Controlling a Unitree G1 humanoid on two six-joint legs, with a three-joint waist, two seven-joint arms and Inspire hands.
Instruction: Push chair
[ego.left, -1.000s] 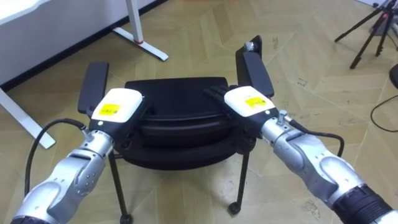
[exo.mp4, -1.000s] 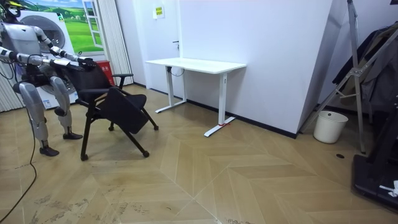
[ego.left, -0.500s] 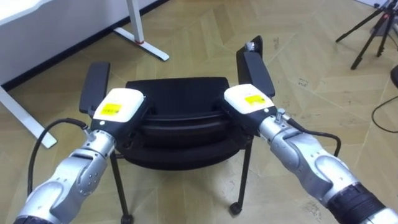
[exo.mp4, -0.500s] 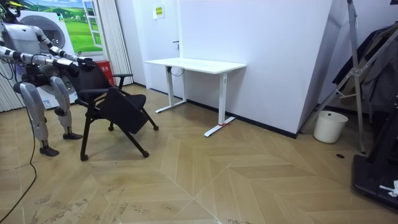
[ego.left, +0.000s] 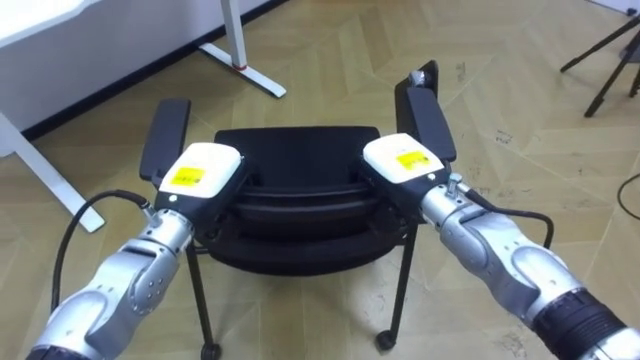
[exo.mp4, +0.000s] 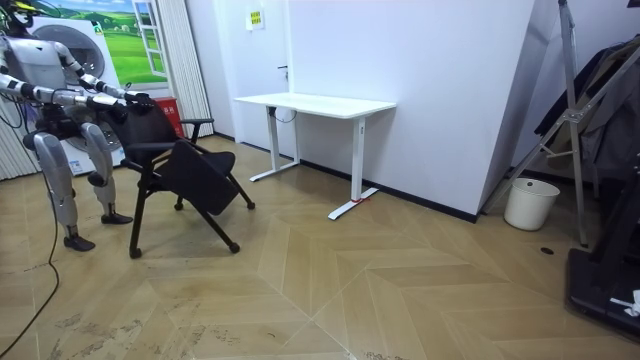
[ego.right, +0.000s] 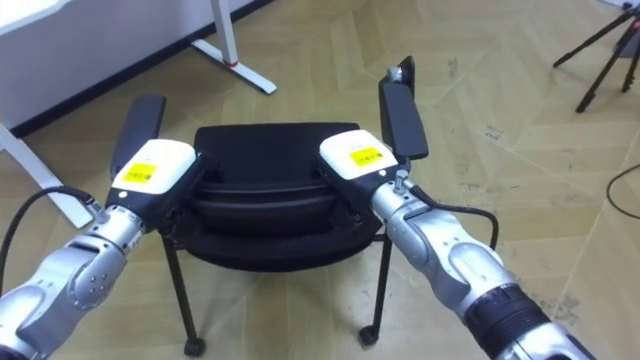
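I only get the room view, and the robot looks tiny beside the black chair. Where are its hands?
Observer: Both rest on top of the chair's backrest, the left hand at one end and the right hand at the other.
Operator: Are they near the armrests?
Observer: Yes, each hand sits just inside an armrest: left pad, right pad.
Operator: What's past the chair?
Observer: A dark tripod on the floor, off to the robot's right.
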